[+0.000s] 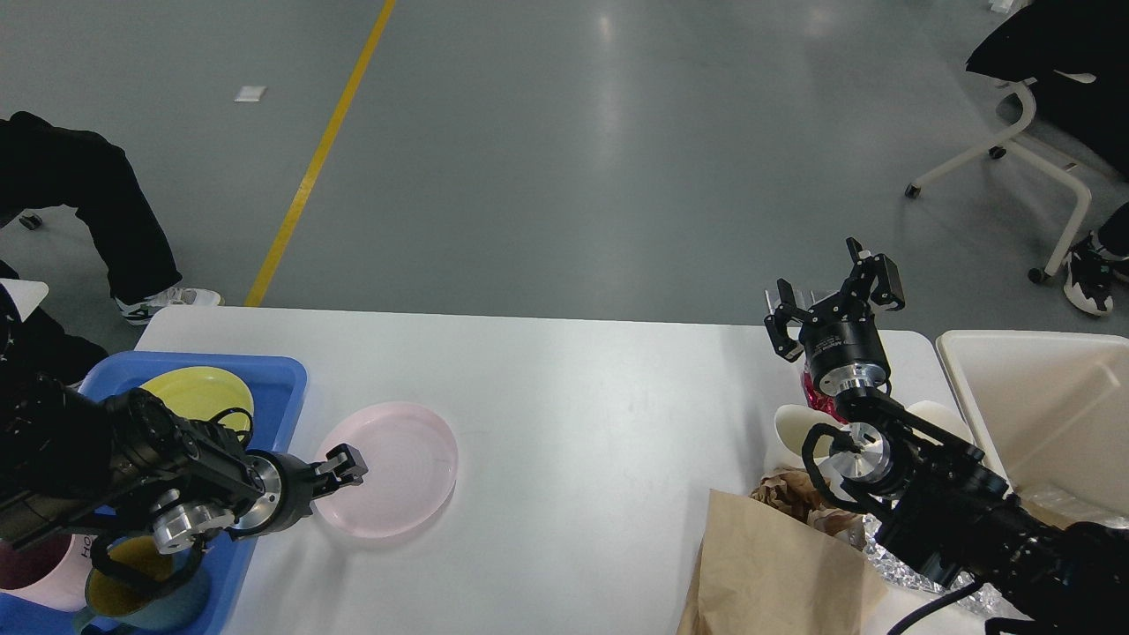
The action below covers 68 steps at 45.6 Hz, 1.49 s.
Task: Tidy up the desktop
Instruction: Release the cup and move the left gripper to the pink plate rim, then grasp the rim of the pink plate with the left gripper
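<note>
The white desktop holds a pink plate left of centre. My left gripper reaches in low from the left and sits at the plate's left rim, its fingers apart around the edge. My right gripper is raised over the far right of the desktop, open and empty. Under my right arm lies a heap of rubbish: a brown paper bag, crumpled brown paper, foil, white cups and a red wrapper.
A blue tray at the left edge holds a yellow plate, a pink mug and a teal mug. A cream bin stands at the right. A person's legs and a chair stand beyond the table.
</note>
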Each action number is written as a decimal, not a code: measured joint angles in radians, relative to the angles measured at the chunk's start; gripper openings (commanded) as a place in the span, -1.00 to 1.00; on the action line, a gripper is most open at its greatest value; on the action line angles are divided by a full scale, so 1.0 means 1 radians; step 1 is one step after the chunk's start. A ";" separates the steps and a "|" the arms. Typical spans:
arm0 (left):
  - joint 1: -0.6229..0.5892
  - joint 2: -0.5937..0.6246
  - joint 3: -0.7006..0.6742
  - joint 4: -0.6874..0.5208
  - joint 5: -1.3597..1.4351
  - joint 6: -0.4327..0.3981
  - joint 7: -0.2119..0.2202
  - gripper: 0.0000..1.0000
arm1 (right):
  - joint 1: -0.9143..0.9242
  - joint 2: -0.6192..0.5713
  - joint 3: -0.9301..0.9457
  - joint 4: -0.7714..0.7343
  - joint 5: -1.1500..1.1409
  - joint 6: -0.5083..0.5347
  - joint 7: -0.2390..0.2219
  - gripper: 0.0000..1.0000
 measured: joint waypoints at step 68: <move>0.158 -0.050 -0.034 0.034 -0.010 0.186 0.004 -0.32 | 0.000 0.000 0.000 0.001 0.000 0.000 0.000 1.00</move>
